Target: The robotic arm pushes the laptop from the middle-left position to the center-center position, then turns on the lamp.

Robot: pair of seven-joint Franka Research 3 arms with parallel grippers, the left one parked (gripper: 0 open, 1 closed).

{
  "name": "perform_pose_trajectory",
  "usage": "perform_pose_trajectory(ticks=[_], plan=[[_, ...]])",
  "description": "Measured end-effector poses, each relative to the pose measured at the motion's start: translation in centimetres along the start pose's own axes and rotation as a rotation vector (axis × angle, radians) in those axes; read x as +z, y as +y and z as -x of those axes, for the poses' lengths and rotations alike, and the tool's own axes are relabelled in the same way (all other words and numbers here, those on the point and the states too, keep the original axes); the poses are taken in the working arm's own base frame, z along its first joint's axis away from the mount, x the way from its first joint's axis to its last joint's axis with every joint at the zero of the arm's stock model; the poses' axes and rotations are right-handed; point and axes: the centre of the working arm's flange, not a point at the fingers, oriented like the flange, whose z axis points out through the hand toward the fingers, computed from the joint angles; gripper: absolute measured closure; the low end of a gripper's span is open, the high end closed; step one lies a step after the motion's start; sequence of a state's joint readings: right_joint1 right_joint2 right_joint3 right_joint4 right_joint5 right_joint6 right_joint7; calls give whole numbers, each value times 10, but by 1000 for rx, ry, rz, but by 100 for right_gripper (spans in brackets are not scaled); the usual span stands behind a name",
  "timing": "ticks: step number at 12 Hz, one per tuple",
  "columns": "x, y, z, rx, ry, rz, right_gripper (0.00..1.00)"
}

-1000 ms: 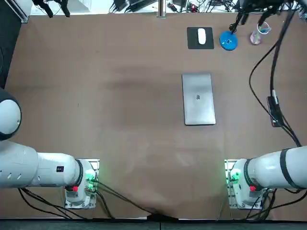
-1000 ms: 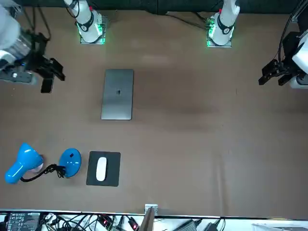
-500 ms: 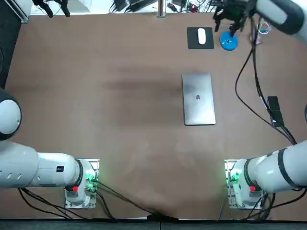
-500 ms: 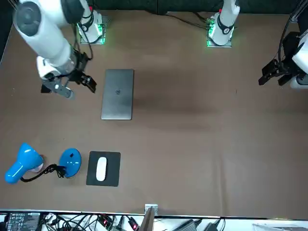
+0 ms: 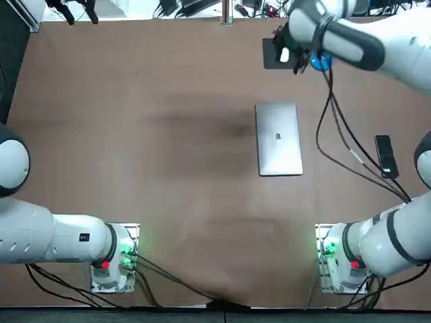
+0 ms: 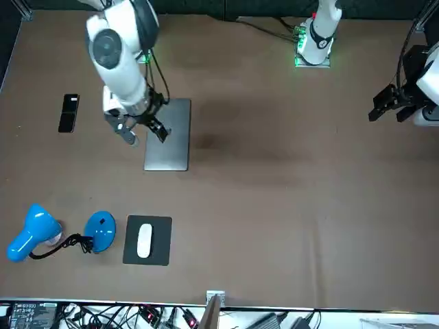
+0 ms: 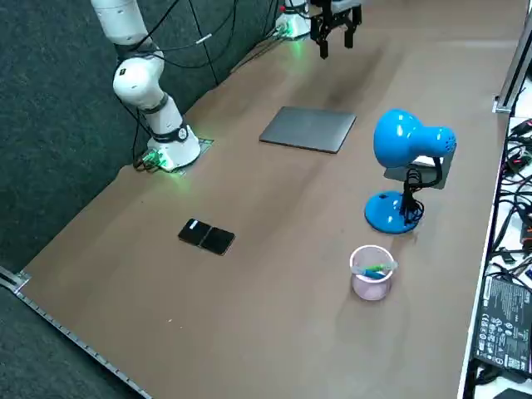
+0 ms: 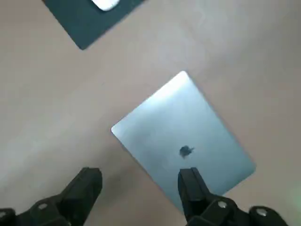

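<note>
While the right arm (image 6: 121, 49) reaches far out over the table (image 6: 288, 205) with its wrist turned downward, the right gripper (image 6: 145, 132) hangs in the air above the closed laptop (image 6: 173, 151), apart from it. Its two fingers (image 8: 87, 184) are spread wide with nothing between them. In the wrist view one finger lines up over the laptop's long edge and the other over bare table beside it.

Beyond the gripper, farther from the robot's base, lie a dark mouse pad (image 6: 158, 248) with a white mouse (image 6: 144, 240) on it, and next to that the blue lamp (image 7: 407, 143). Near the lamp's base stands a small pink cup (image 7: 371, 283) holding a green-and-blue item (image 7: 374, 268), too small to identify. A black phone (image 6: 68, 112) lies flat to the robot's right of the gripper.
</note>
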State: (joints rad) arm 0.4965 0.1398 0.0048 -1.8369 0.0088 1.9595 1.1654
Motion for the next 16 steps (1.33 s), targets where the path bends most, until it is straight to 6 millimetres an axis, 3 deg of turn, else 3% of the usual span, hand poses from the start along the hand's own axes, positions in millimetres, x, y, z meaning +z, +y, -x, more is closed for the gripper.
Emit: perform_pose_trajectory(ticks=[5,7,12,16], plan=[[61,-33,42,296,0,7,0],[96,-49,62,500,2,8,0],[156,-64,82,803,7,26,0],[190,-74,110,923,11,24,0]])
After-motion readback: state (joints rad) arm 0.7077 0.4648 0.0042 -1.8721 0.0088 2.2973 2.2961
